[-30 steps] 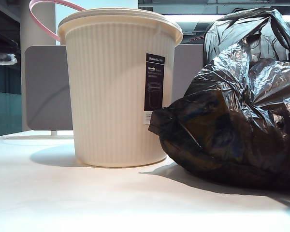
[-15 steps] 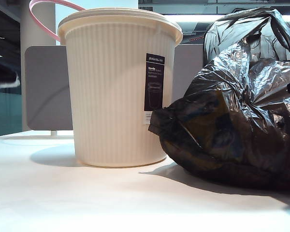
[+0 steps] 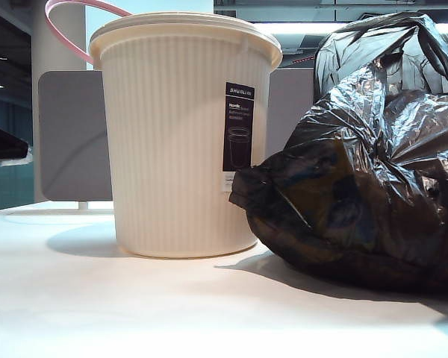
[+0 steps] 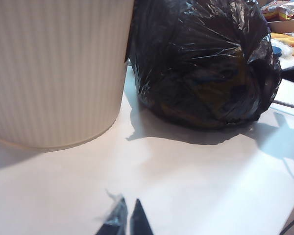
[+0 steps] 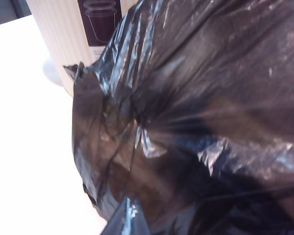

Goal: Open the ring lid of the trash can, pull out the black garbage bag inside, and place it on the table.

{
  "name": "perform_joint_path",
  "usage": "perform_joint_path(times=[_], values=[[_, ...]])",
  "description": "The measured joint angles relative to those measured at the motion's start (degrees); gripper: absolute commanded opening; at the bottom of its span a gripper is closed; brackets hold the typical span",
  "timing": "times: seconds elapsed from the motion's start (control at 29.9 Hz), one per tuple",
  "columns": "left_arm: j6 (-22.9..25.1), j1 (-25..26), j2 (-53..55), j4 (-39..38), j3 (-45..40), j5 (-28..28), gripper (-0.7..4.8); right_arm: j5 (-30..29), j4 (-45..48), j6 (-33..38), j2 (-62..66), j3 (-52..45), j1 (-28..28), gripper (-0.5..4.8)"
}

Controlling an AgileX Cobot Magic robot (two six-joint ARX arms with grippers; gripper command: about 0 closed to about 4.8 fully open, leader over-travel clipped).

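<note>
L gripper (image 4: 126, 221) by trash can, R gripper (image 5: 130, 218) by black garbage bag (image 3: 358, 179)

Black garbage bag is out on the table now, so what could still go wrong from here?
The black garbage bag leans against the trash can, so any tug could nudge the can. The right claw is shut and sits right at the crinkled plastic; it may drag the bag when it leaves. The left claw, shut, low over the table, shows a wisp at its tip. The ring lid stands raised behind the rim and might drop.
</note>
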Motion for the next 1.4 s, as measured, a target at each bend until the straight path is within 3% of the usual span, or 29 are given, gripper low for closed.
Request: perform_joint_path(times=[0.17, 0.33, 0.4, 0.47, 0.53, 1.07, 1.2, 1.4], values=[[0.02, 0.00, 0.00, 0.07, 0.00, -0.63, 0.22, -0.02, -0.90, -0.26, 0.00, -0.79, 0.02, 0.00], [-0.07, 0.00, 0.00, 0.00, 0.00, -10.34, -0.01, 0.09, -1.18, -0.52, 0.00, -0.85, 0.02, 0.00], [-0.07, 0.00, 0.00, 0.00, 0.00, -8.68, -0.06, 0.11, -1.25, -0.52, 0.00, -0.85, 0.02, 0.00], [-0.26, 0.00, 0.00, -0.02, 0.00, -2.38, -0.06, 0.09, -1.27, -0.52, 0.00, -0.85, 0.02, -0.01], [-1.38, 0.00, 0.00, -0.55, 0.00, -0.11, -0.05, 0.09, -1.27, -0.09, 0.00, -0.85, 0.02, 0.00], [-1.75, 0.07, 0.00, -1.07, 0.04, -1.05, -0.05, 0.09, -1.27, -0.02, 0.00, -0.85, 0.00, 0.00], [-1.75, 7.76, -0.02, -1.07, 0.04, -0.28, -0.05, 0.04, -1.27, -0.02, -0.02, -0.85, -0.24, 0.00], [-1.77, 24.39, 0.00, -1.09, 0.04, -0.33, -0.05, -0.26, -1.29, 0.00, -1.77, -0.85, -12.24, 0.00]])
